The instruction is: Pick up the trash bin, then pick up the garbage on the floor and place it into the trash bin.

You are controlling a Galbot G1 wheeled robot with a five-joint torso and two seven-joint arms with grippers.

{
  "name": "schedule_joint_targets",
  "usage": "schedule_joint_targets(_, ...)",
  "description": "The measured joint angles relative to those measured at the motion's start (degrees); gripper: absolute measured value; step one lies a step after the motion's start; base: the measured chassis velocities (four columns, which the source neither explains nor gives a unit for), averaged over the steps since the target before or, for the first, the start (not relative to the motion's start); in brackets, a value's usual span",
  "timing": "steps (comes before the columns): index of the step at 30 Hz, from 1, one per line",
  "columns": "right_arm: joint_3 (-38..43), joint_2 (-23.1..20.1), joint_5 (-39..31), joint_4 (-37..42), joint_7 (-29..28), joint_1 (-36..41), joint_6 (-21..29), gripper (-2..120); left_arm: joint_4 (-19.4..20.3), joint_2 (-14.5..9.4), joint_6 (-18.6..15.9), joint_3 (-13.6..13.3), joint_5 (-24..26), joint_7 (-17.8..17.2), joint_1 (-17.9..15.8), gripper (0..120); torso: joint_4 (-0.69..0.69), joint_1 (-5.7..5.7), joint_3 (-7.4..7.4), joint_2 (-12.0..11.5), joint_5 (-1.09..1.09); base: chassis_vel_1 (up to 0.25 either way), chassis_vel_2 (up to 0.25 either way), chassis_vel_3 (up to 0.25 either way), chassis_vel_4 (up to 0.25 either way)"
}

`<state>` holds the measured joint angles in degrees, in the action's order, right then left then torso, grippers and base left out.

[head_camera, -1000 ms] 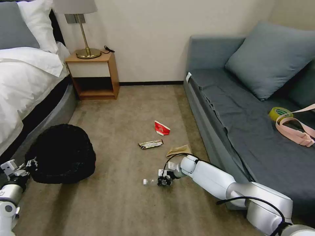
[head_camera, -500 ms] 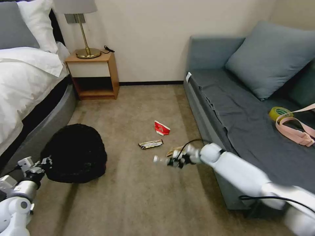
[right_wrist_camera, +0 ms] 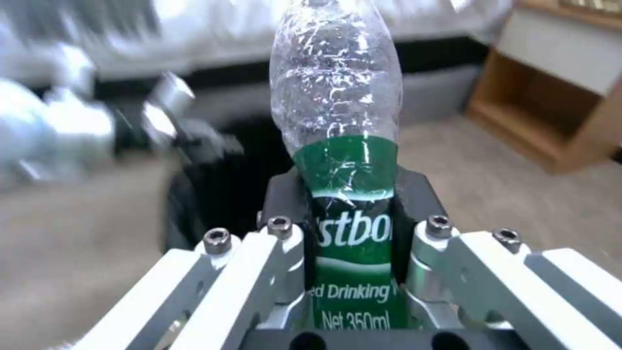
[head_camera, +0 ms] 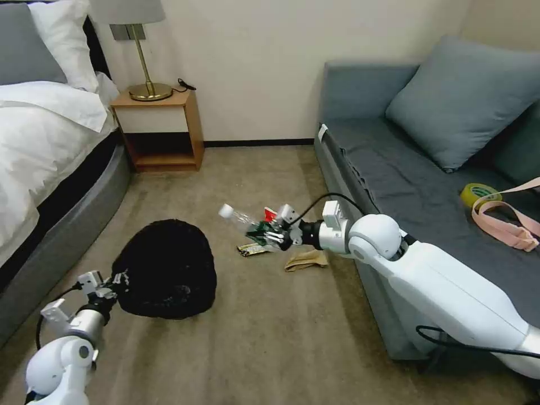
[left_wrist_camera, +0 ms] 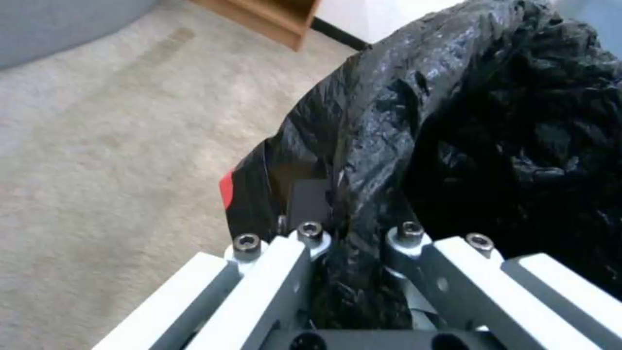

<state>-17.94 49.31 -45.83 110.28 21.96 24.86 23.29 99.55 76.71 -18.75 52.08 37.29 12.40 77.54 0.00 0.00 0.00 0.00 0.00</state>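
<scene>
head view, right gripper (head_camera: 270, 235): clamped on the green-labelled end of the clear bottle (head_camera: 243, 220), held above the carpet with the white cap pointing toward the bed.
head view, left gripper (head_camera: 115, 283): pinched the black liner at the rim of the trash bin (head_camera: 166, 270), which sat low over the carpet between bed and sofa.
head view, floor litter: snack wrapper (head_camera: 251, 249) just under the right gripper; brown paper bag (head_camera: 306, 260) beside it near the sofa; red-white carton (head_camera: 270, 214) partly hidden behind the bottle.
left wrist view, left gripper (left_wrist_camera: 353, 243): fingers (left_wrist_camera: 311, 233) narrow, closed on a fold of the crinkled black liner (left_wrist_camera: 454, 121).
right wrist view, right gripper (right_wrist_camera: 353, 228): fingers (right_wrist_camera: 280, 228) tight on both sides of the bottle (right_wrist_camera: 337, 97) at its green label; dark bin (right_wrist_camera: 214, 194) lay blurred beyond.
</scene>
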Motion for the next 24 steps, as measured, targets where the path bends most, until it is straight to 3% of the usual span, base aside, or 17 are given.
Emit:
schedule_joint_targets(9,-6.91,2.41,-5.63,7.65,-8.7,-2.77,0.93,18,0.88,2.29,0.15,-1.92,-0.48,0.33,0.59,3,0.0,0.0,0.0,0.0,-0.01,0.0,0.0,0.0,0.0)
schedule_joint_targets(16,-12.43,7.35,-2.85,2.82,-9.87,-3.92,-0.19,18,0.95,3.36,0.54,-2.95,-0.62,0.84,1.61,3,-0.01,0.0,0.0,0.0,-0.01,0.0,0.0,0.0,0.0)
schedule_joint_targets(24,-19.52,17.57,-1.29,-6.08,-11.01,-7.79,-1.43,18,1.73,2.96,0.64,-1.83,0.68,1.52,2.85,3,0.01,0.0,0.0,0.0,-0.02,0.0,0.0,0.0,0.0)
